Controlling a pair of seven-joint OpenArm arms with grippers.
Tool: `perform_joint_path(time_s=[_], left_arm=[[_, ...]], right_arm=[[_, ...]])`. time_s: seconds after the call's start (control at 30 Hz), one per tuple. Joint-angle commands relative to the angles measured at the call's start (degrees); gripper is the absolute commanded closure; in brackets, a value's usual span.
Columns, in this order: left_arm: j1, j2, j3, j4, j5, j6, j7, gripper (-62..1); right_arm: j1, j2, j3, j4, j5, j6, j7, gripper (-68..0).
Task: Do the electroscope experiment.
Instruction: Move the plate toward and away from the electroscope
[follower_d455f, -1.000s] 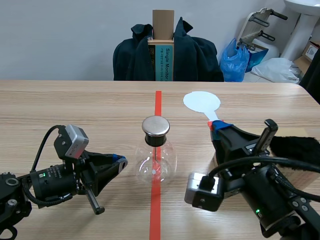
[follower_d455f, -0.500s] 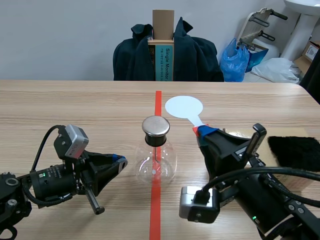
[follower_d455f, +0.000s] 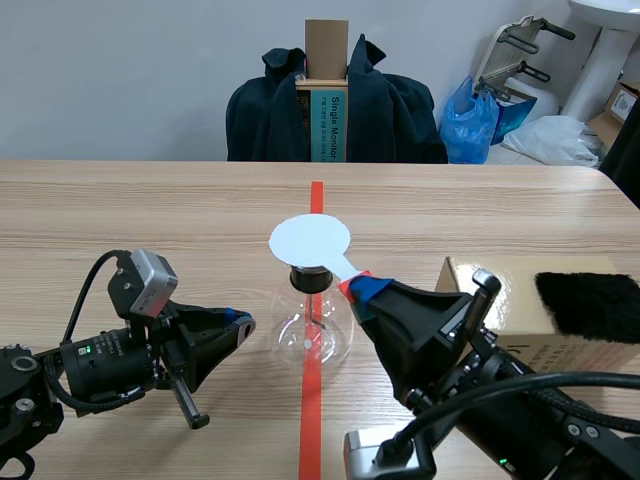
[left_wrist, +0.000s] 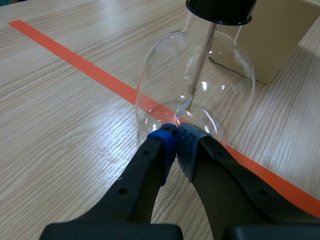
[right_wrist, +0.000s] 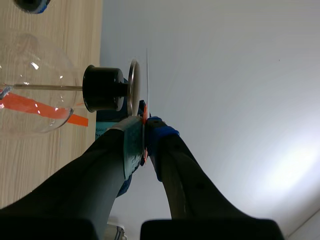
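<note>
Bench (follower_d455f: 150, 210) first: the glass flask (follower_d455f: 312, 335) stands at its middle, on the red tape line, with a cardboard box (follower_d455f: 520, 310) well off toward my right arm. The flask is what worries me, round-bellied and top-heavy under its black stopper. I've got the white disc (follower_d455f: 310, 240) hovering right over the metal cap (right_wrist: 133, 87); from the right wrist view they look just apart, though I can't swear they aren't touching. My right gripper (right_wrist: 144, 132) is pinched tight on the disc's thin white handle, near its end. If that arm dips, I judge the disc presses the cap sideways and the flask tips or skids. The thin handle could also twist in the pads. My left gripper (left_wrist: 176, 135) is closed on nothing, tips meeting just beside the glass wall. Any nudge forward there and it shoves the flask.
</note>
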Motion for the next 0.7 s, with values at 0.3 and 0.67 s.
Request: perform_joint_path(time_s=[0.3,0.67], left_arm=[[-0.46,0.26,-0.07,0.68,-0.57,-0.09,-0.98,-3.0],[-0.46,0.26,-0.07,0.68,-0.57,-0.09,-0.98,-3.0]], right_arm=[[0.35,0.15,0.44,1.11,-0.26,-0.87,0.57,-0.8],[0.35,0.15,0.44,1.11,1.14,-0.87,-7.06,-0.8]])
